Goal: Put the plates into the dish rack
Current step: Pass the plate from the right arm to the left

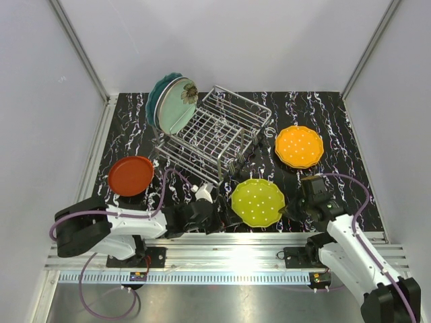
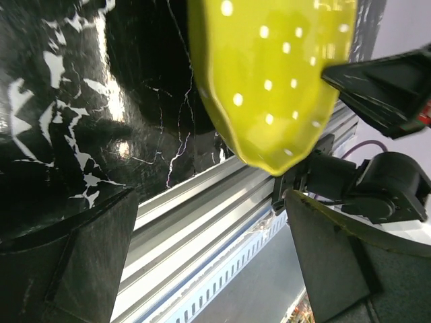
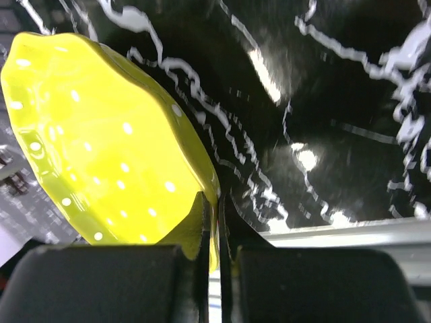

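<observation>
One yellow-green plate (image 1: 258, 202) is held up off the table near its front edge, right rim pinched in the right gripper's (image 3: 211, 208) jaws; left gripper (image 1: 221, 214) is hovering spread wide just left of it.

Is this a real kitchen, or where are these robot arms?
Probably a robot lab booth, not a real kitchen. Plain white walls box in a black marbled table, and the left arm and right arm are bolted to a metal rail. Only the dish rack and plates look kitcheny.
</observation>
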Available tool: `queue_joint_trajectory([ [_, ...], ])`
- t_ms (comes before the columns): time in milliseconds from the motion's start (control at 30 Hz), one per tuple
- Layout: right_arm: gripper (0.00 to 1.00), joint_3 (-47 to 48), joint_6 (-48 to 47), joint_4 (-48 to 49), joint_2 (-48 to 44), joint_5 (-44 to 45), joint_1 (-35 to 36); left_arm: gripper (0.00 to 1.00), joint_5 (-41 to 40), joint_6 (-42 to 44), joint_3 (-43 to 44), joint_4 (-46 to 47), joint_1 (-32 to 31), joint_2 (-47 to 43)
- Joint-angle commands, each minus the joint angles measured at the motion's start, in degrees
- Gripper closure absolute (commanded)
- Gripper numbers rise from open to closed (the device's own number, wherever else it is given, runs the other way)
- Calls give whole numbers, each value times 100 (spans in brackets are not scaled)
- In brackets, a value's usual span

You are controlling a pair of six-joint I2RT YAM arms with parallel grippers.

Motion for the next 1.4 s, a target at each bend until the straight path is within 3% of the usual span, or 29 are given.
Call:
queue_joint_trajectory([
  [0, 100, 130, 601, 116, -415, -735, 12, 6, -49, -301, 257, 800, -59, 242],
  [400, 100, 227, 971, -112, -855, -1605, 3, 9, -446, -293, 793, 922, -103, 646],
  [533, 100, 332, 954, -393, -1110, -1676, 12, 22, -402, -275, 916, 1256, -112, 779],
  [633, 100, 280, 962, -420, -1285, -1790, 12, 46, -410, -240, 934, 1380, -112, 744],
  [667, 100, 210, 971, -385, -1347, -1817, 3, 63, -445, -205, 943, 1389, -112, 709],
  [767, 100, 95, 945, -306, -1435, -1896, 12, 85, -507, 84, 1118, 1135, -112, 568],
  [800, 100, 95, 875, -315, -1444, -1870, 3, 99, -516, 311, 1171, 1038, -103, 481],
  [833, 100, 130, 831, -332, -1461, -1835, 3, 100, -516, 427, 1319, 837, -112, 445],
  [867, 98, 174, 787, -358, -1470, -1791, 3, 100, -499, 558, 1408, 713, -112, 410],
  [900, 80, 218, 752, -367, -1470, -1721, 3, 100, -498, 821, 1496, 573, -121, 349],
  [1000, 47, 507, 568, -394, -1453, -1519, 3, 100, -498, 1497, 1847, 142, -156, 226],
  [1133, 36, 1078, 383, -595, -1365, -1158, 12, 100, -779, 2316, 2461, -971, -226, -38],
  [1367, 31, 1668, 180, -868, -1461, -464, 3, 100, -1605, 4065, 3464, -2459, -384, -565],
])
